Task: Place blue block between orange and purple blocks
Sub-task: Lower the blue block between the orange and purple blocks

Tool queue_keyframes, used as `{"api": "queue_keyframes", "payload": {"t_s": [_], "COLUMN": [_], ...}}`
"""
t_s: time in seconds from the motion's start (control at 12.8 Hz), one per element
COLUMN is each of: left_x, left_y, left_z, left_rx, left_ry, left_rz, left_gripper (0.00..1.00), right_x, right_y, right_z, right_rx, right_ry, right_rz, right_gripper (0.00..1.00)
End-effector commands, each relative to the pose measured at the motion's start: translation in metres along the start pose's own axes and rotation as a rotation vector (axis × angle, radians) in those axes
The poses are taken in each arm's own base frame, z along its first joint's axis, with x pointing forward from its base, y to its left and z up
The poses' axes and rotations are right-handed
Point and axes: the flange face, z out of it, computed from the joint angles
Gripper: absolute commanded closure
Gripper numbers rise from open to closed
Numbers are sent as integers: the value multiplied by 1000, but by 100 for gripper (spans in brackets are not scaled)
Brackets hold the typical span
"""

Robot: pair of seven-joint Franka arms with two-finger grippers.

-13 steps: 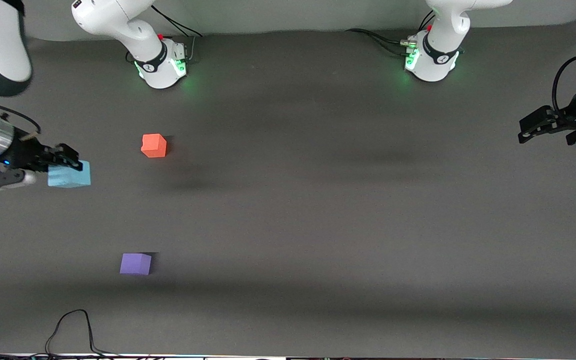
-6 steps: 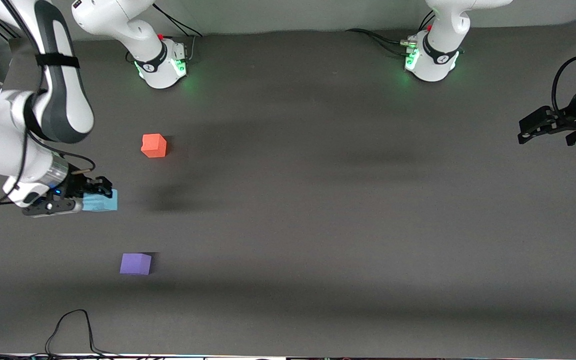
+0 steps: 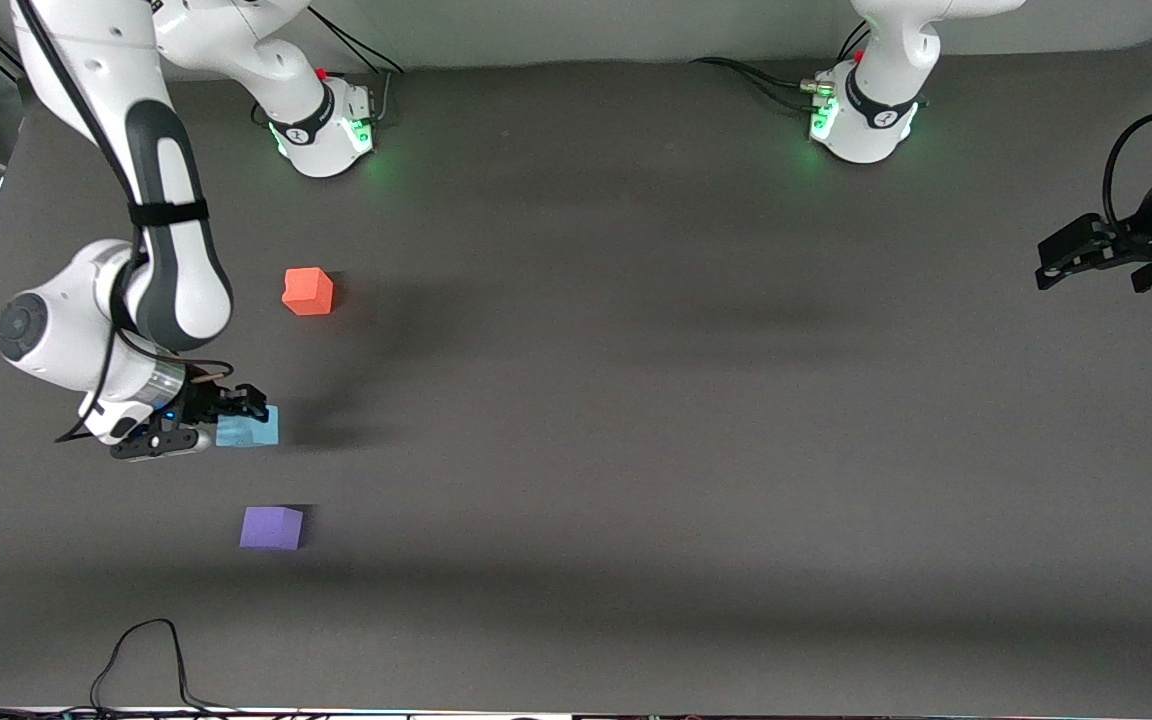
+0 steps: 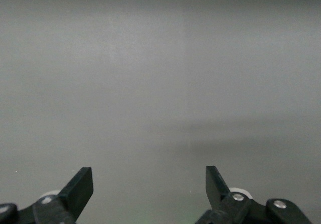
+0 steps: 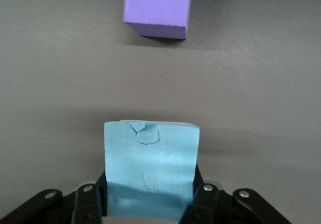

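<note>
Foam, light and soft (dented top): blue block (image 5: 150, 176) stays clenched by its sides in right tool (image 3: 236, 418); left tool (image 3: 1071, 250) waits released.

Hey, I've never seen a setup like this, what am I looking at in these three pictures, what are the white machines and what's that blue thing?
These are two white robot arms bolted to a dark table. One picture looks down from a high camera facing them; the other two come from small cameras on each arm's wrist.

Each arm ends in a black two-finger tool. The right tool is shut on the blue block, a foam cube, over the table between the orange block and the purple block. Its wrist picture shows the blue cube clamped up close, with the purple one ahead.

The left tool waits open at its own end of the table, holding nothing.
</note>
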Motion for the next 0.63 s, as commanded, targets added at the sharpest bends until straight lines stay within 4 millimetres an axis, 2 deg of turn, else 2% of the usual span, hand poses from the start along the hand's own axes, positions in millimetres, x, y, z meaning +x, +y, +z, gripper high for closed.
{"api": "queue_keyframes", "payload": {"t_s": [0.0,0.23,0.55], "left_x": [0,0,0], "left_y": [2,3,3], "left_z": [-2,-1,-1], "left_rx": [7,4,4], "left_ry": [14,11,11], "left_rz": [-11,-10,-11], "left_gripper": [0,0,0], "right_x": [-13,-35,-50], "right_y": [2,-6,-15], "right_z": [36,55,63], "right_rx": [18,-34,-41], "right_ry": [11,16,5], "right_rz": [3,-4,-13], "right_gripper": [64,64,64]}}
